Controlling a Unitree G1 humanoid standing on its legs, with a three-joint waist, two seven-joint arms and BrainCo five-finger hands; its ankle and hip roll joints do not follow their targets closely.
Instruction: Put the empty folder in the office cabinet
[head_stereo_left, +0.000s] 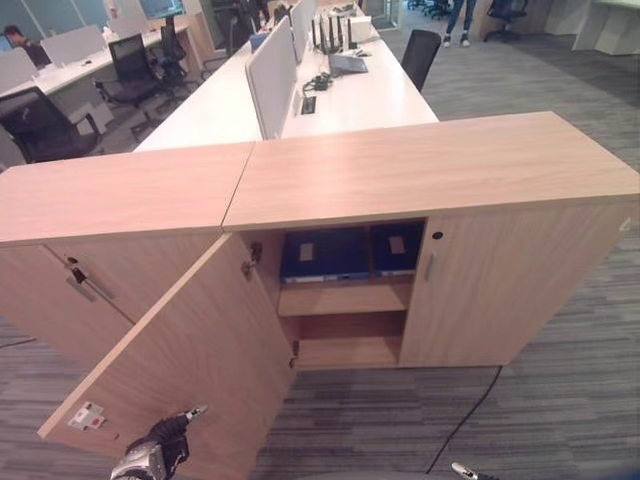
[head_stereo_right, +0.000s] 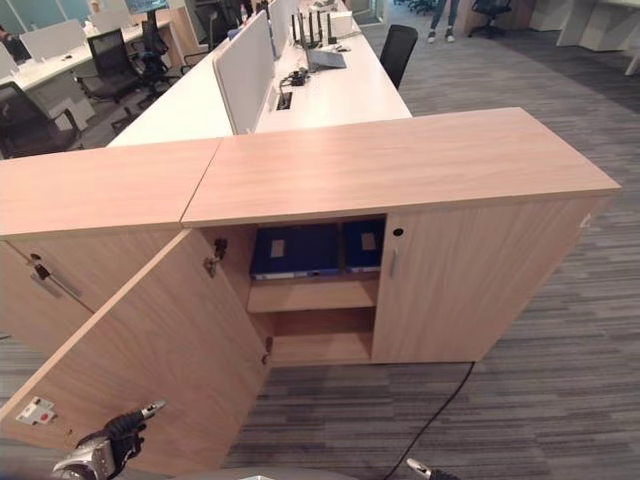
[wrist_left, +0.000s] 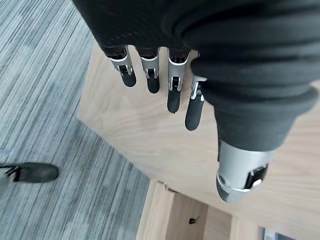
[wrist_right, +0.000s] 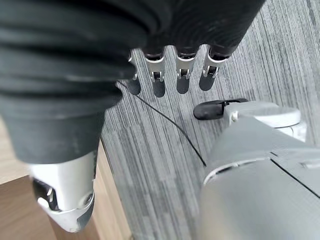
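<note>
The folders (head_stereo_left: 325, 255) stand on the cabinet's (head_stereo_left: 430, 170) upper shelf. Both hands hang relaxed and hold nothing, left hand (wrist_left: 160, 75) near the open door (head_stereo_left: 190, 350), right hand (wrist_right: 170, 75) over carpet. Placing seems done; the door is still open.

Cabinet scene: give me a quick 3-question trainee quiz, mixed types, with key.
1. True or false: the cabinet's left door is swung open.
2. Multiple choice: the blue folders sit on A) the cabinet top, B) the upper shelf inside, C) the floor.
3. Short answer: is the left hand holding anything?

Key: 1 true. 2 B. 3 No; its fingers hang straight and empty, as do those of the right hand.
</note>
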